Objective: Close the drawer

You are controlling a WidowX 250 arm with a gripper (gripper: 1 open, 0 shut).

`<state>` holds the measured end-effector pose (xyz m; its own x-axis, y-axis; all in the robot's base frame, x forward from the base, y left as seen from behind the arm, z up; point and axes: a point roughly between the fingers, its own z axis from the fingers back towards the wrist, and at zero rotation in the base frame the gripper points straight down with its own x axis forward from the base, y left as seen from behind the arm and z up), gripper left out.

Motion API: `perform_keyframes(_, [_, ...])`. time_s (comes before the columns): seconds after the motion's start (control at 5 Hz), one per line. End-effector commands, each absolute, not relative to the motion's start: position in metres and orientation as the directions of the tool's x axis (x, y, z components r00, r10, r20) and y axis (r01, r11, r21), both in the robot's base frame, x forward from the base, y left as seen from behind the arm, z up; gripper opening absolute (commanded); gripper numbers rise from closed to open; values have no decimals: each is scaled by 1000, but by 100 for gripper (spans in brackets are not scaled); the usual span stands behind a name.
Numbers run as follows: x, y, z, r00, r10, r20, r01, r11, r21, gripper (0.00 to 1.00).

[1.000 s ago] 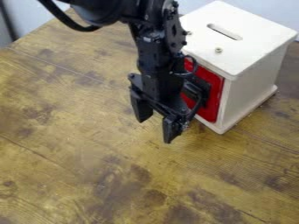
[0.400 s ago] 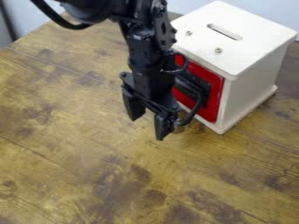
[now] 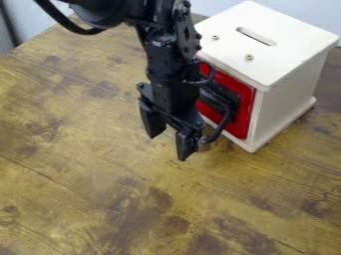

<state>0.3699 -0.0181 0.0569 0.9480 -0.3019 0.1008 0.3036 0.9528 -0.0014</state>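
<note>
On the table (image 3: 80, 189), the gripper (image 3: 170, 137) points down with its jaws spread and nothing between them. Just right of it, partly hidden behind the arm, the red drawer (image 3: 234, 100) sits in the front of the white cabinet (image 3: 273, 55).

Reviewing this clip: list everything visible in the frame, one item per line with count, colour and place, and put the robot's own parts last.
cabinet: one, white box with a slot on top, right of centre towards the back of the table.
drawer: one, red front with a black wire handle, in the cabinet's lower front face, partly hidden behind the arm; how far it stands out cannot be told.
table: one, worn brown wood planks, fills most of the view.
wall: grey strip beyond the table's far edge, top of the picture.
arm: one, black, reaching in from the top left, in front of the drawer.
gripper: one, black, pointing down just above the table, jaws open, holding nothing.
</note>
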Motion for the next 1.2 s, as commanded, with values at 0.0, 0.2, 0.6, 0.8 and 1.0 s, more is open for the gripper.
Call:
perform_keyframes(0.0, [374,-29,70,931,-334,146,336,942,10,100])
perform_keyframes(0.2, [374,-32,68,924,-354,146,356,934,12,100])
perform_keyframes(0.6, [374,-24,69,931,-337,139,340,941,7,100])
perform_keyframes(0.8, [375,-20,69,933,-329,143,332,943,10,100])
perform_keyframes(1.0, [376,-16,70,935,-324,147,326,945,13,100])
